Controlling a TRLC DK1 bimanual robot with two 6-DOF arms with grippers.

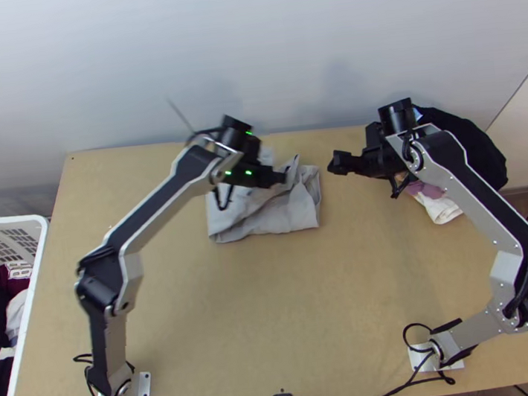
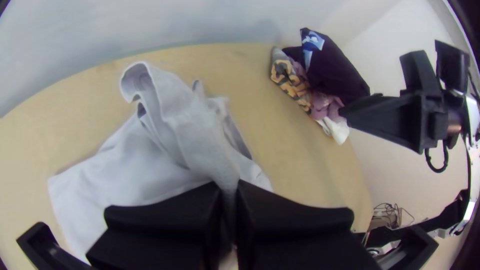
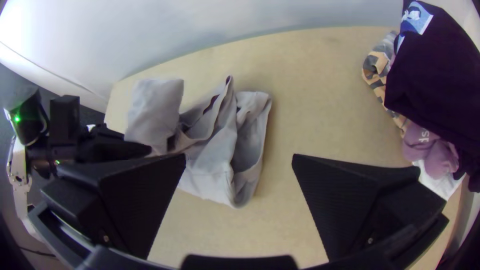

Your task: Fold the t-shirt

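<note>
the left gripper [image 2: 229, 186] was closed on a pinched ridge of the grey shirt [image 1: 266, 224], with loose cloth sticking out past its fingertips. the rest lay bunched on the table [image 1: 275, 309] beneath and around that hand, so the grip was probably meant to lift a layer free and open the heap out before folding. the right gripper [image 3: 239, 161] stood wide open and empty, near the shirt and turned toward the left one, likely placed there to take a second hold. a pile of clothes [image 1: 472, 144] sat beyond that hand, away from the shirt, seemingly to leave room for the work.
</note>
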